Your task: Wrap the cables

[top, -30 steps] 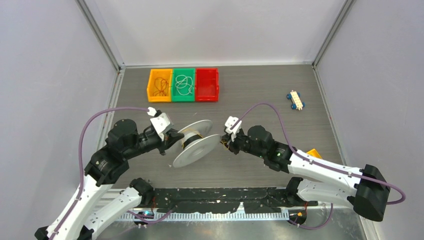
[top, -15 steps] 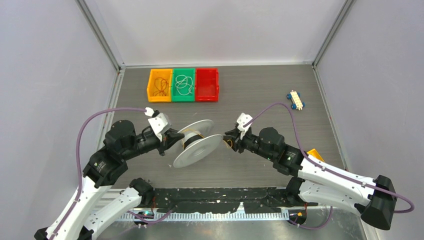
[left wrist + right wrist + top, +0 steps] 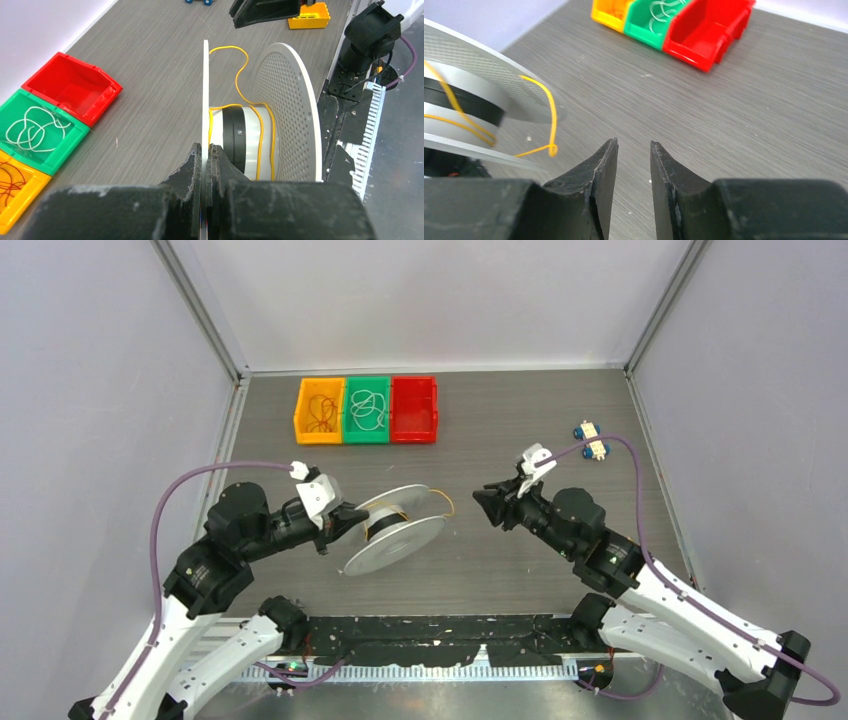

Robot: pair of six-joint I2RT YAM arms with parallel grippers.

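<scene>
thin yellow cable (image 3: 553, 148) wound on spool (image 3: 290, 100) (end loose)

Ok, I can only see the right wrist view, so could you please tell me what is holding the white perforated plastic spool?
Observer: The left claw is shut on the edge of one flange of the white perforated plastic spool.
Operator: Thank you; how much of the thin yellow wire is wound on?
Observer: Only a few loose turns lie round the grey hub; a free loop arcs out between the flanges.
Operator: And how near is my right claw?
Observer: In the top view it is open and apart from the spool, the wire's end not touching it.
</scene>
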